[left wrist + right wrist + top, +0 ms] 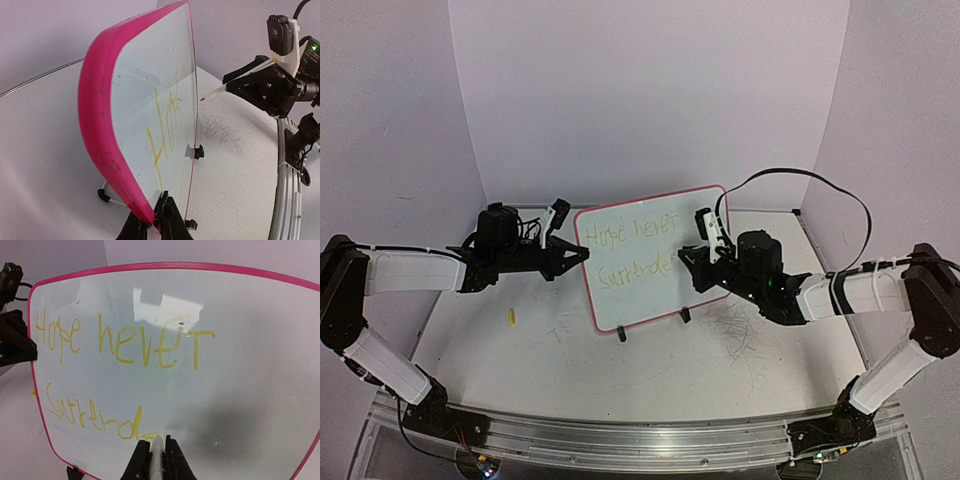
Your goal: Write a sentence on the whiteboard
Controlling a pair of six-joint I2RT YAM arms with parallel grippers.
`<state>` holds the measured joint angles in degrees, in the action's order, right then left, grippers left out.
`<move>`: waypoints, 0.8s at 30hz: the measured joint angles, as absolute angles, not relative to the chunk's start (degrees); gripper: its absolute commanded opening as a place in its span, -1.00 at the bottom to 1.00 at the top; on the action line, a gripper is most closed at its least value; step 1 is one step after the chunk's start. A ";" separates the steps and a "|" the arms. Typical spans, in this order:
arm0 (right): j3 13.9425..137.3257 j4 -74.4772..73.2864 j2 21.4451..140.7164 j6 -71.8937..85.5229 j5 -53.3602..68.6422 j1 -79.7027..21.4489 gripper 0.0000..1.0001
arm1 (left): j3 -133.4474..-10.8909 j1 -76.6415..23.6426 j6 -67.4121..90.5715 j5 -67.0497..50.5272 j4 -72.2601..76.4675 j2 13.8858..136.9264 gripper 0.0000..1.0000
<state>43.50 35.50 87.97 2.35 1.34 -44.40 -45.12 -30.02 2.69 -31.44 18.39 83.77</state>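
The whiteboard (655,298) stands tilted on black clip feet (621,336) mid-table, its frame pink-red. The sentence (125,345) in yellow reads "Hope never" above a partly written second line (95,415). My left gripper (582,254) is shut on the board's left edge, and in the left wrist view its fingertips (159,210) pinch the pink frame (100,125). My right gripper (686,256) is shut on a white marker (157,452). The marker's tip hovers off the board just right of the last yellow letter.
A small yellow piece (510,317) lies on the table left of the board. Grey scratch marks (740,335) cover the tabletop to the board's right. A black cable (820,190) arcs above the right arm. Flat white walls close in behind.
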 measured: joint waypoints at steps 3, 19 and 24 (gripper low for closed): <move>43.51 35.59 88.72 2.33 1.33 -44.34 -1.00 | -45.12 -30.02 2.54 -31.44 18.39 83.77 -1.00; 44.27 36.45 90.48 2.35 -2.01 -44.34 -1.00 | -45.17 -30.12 2.31 -31.44 18.39 83.77 -1.00; 44.55 36.56 90.95 2.37 -2.74 -44.34 -1.00 | -45.17 -30.13 2.28 -31.36 18.39 83.77 -1.00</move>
